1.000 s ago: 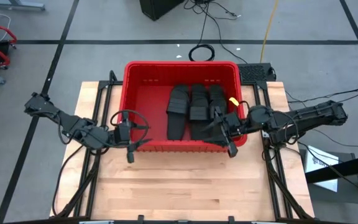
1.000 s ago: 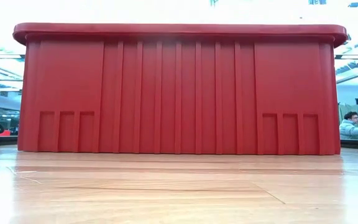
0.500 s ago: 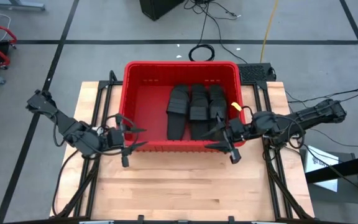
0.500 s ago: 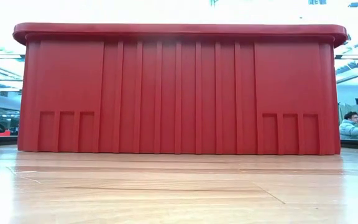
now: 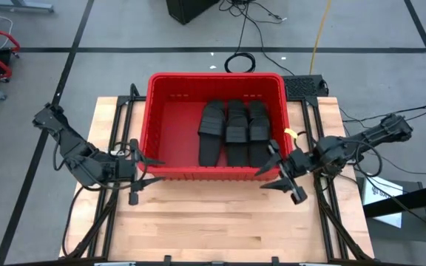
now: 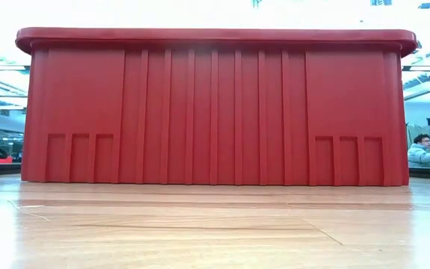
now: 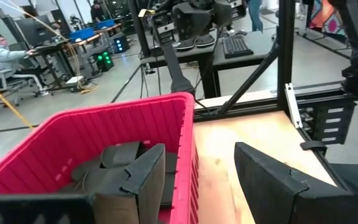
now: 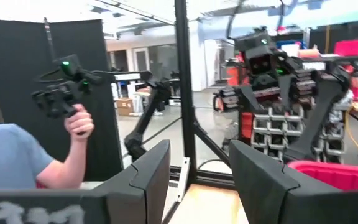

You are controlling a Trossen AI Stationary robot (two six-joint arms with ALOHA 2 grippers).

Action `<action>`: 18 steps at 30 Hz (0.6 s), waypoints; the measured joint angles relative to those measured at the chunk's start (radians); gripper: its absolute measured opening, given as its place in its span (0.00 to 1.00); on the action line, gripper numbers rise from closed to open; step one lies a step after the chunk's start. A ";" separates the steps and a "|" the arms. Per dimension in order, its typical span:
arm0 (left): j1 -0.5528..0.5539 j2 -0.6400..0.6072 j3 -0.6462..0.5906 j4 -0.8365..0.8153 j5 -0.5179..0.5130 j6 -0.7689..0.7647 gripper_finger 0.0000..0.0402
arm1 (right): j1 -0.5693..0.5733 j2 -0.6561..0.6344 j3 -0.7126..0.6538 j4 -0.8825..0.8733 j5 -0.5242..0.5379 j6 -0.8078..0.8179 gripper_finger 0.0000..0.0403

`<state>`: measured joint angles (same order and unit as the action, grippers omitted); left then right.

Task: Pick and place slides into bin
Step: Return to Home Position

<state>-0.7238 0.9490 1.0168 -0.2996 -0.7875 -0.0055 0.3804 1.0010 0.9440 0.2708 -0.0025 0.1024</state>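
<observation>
A red bin (image 5: 176, 140) is seen at the far end of a wooden table (image 5: 220, 222), with black slides (image 5: 231, 133) gathered inside it. The slides are laid side by side in three rows toward the bin's right half, some stacked on others, and the bin's left half is shown as bare red floor. No slide is seen on the table outside the bin. The left gripper (image 5: 145, 171) is held just outside the bin's near wall, by its left corner, with its fingers spread apart and nothing between them. The right gripper (image 5: 276, 168) is held just outside the bin's near right corner, its fingers likewise parted and empty. From table height, only the bin's ribbed near wall is shown, and a seated person (image 6: 424, 149) is glimpsed in the room beyond the bin's right end. In the right wrist view, a person's hand (image 8: 79, 121) is seen raised beyond the table, closed around a dark handheld device (image 8: 64, 90).
</observation>
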 joint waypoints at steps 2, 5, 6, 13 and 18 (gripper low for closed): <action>-0.007 -0.004 0.000 -0.009 -0.001 0.000 0.49 | 0.020 -0.009 0.000 0.000 0.000 -0.013 0.39; -0.013 -0.015 -0.013 -0.010 -0.026 -0.001 0.49 | 0.047 -0.019 0.000 -0.003 0.001 -0.033 0.39; -0.013 -0.025 -0.028 0.000 -0.037 0.001 0.49 | 0.054 -0.023 0.000 -0.002 0.002 -0.039 0.39; -0.011 -0.189 -0.190 0.110 -0.056 0.061 0.49 | 0.073 -0.041 -0.010 -0.020 0.002 -0.044 0.39; -0.007 -0.284 -0.281 0.212 -0.055 0.121 0.49 | 0.039 -0.090 -0.075 0.036 0.003 -0.040 0.39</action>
<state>-0.7313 0.6649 0.7363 -0.0877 -0.8425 0.1152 0.4195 0.9110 0.8685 0.3072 0.0009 0.0623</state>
